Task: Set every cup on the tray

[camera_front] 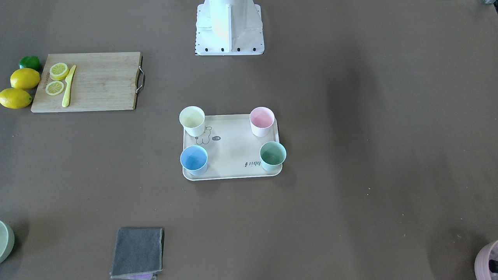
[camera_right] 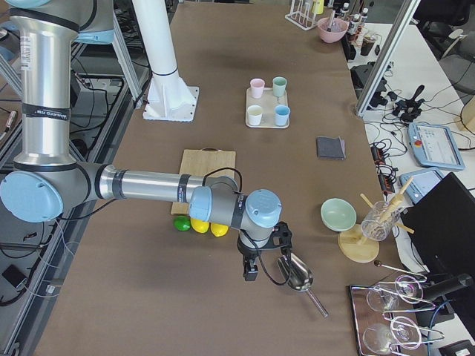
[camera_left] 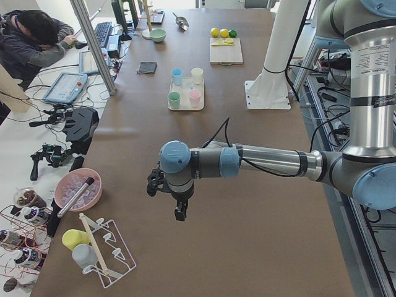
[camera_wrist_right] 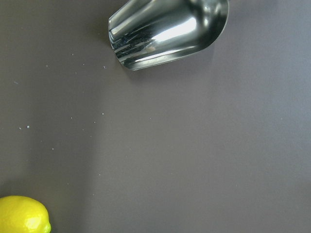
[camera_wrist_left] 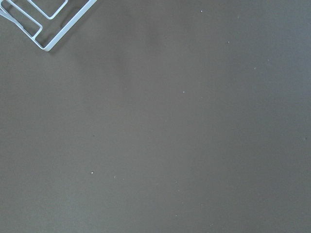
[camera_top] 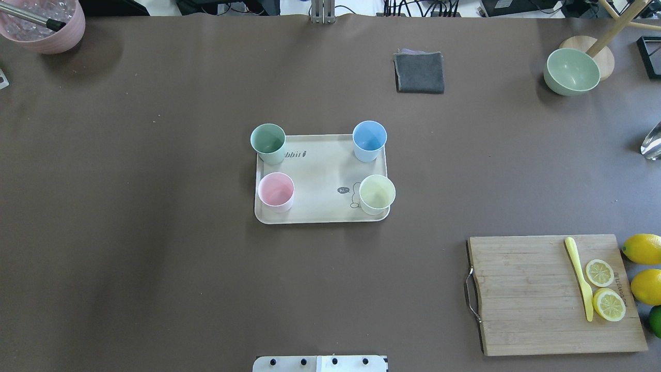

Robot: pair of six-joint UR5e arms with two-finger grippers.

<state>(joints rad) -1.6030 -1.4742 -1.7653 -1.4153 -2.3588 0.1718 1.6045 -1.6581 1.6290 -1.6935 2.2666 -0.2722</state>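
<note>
1. By my read the placing is basically done. All four cups stand upright on the cream tray [camera_top: 320, 175], one per corner: mint green cup [camera_top: 268, 142], blue cup [camera_top: 369, 140], pink cup [camera_top: 276, 191] and yellow cup [camera_top: 377, 194].
2. So the step in hand looks like a final check. Make sure each base sits inside the raised rim and isn't perched on it. From the front-facing view the bases look inside, but the mint green and blue ones are tight to their corners, so look there first.
3. The left gripper [camera_left: 180, 212] hangs over bare table near the white wire rack [camera_left: 102, 250], well apart from the tray. It only shows from the side, so I can't tell if the jaws are wide or narrow.
4. Same deal for the right gripper [camera_right: 250, 271] - it hovers at the other table end, just beside a metal scoop [camera_right: 297, 276] and near the lemons [camera_right: 209, 226]. I can't tell its jaw state either.
5. If a cup does need a nudge, I'd come straight down over it and grip lightly - those tumblers look light and tippy, and a sideways approach could knock a neighbour.
6. Otherwise, keep both arms out of the middle.
</note>
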